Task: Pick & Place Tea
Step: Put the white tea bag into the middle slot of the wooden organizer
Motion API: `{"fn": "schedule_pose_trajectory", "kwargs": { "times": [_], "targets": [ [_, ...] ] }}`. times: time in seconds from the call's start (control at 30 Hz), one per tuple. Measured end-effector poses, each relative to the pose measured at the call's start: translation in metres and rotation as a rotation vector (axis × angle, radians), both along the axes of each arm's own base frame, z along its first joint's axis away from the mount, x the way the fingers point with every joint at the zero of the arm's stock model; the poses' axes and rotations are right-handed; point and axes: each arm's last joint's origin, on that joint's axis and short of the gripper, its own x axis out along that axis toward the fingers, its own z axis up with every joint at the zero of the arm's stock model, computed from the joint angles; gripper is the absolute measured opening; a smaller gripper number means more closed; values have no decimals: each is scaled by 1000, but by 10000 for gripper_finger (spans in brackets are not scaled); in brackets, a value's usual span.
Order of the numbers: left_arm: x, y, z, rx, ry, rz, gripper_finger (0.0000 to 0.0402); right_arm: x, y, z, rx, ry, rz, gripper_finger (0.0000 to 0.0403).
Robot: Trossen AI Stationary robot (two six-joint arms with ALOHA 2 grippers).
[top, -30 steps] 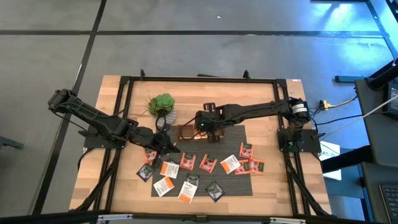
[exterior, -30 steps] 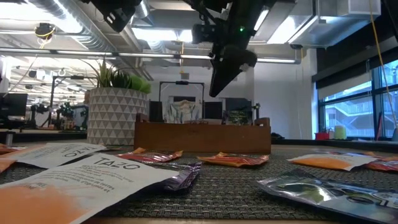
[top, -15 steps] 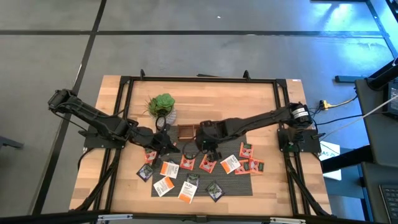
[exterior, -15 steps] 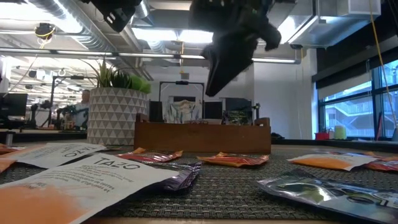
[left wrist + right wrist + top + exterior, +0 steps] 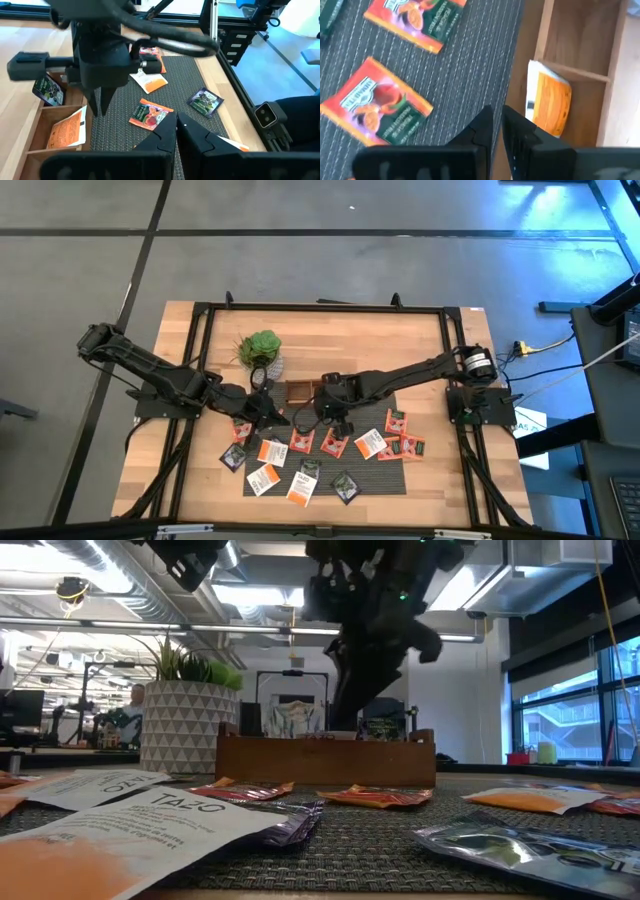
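**Q:** Where does your right gripper (image 5: 322,420) sit, and what is it carrying?

**A:** It hangs at the mat-side edge of the brown wooden three-compartment tray (image 5: 300,392). Its two dark fingers (image 5: 481,131) are nearly pressed together, with only a thin gap, and nothing is between them.

**Q:** Which way does the tea lie from it?

**A:** The nearest flat orange-red tea sachet (image 5: 372,104) lies just beside the fingertips on the dark woven mat (image 5: 470,65), on the side away from the tray. It looks tilted, so its long axis probably runs diagonally to the line of your fingers. A white-and-orange sachet (image 5: 548,97) already lies in the tray compartment on the fingertips' other side.

**Q:** And your left gripper (image 5: 176,125)?

**A:** Its fingers are closed and empty, hovering over the mat's left part with another orange-red sachet (image 5: 151,113) just ahead of its tips.

**Q:** Which arm is nearer?

**A:** Each has its own close sachet; your right looks better placed for the tray.
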Motion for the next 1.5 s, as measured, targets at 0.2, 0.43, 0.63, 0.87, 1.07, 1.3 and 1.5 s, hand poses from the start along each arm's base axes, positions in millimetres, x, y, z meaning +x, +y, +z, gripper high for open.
{"fn": "schedule_pose_trajectory", "kwargs": {
  "times": [0.2,0.43,0.63,0.87,1.07,1.3,1.5],
  "targets": [
    [0,0,0,1,4,0,8,1,-2,-4,-29,7,-15,44],
    [0,0,-1,2,7,1,10,1,-6,-4,-75,8,-37,44],
    [0,0,-1,2,7,1,6,2,-13,-4,-77,11,-50,44],
    [0,0,-1,2,7,1,9,1,-11,-5,-15,24,18,44],
    [0,0,-1,2,7,1,5,3,-11,-10,-17,36,16,44],
    [-1,0,-1,5,13,0,8,4,-11,-11,-28,30,11,44],
    [-1,0,-1,6,13,1,5,8,-9,1,-117,4,-23,44]
  ]
}}
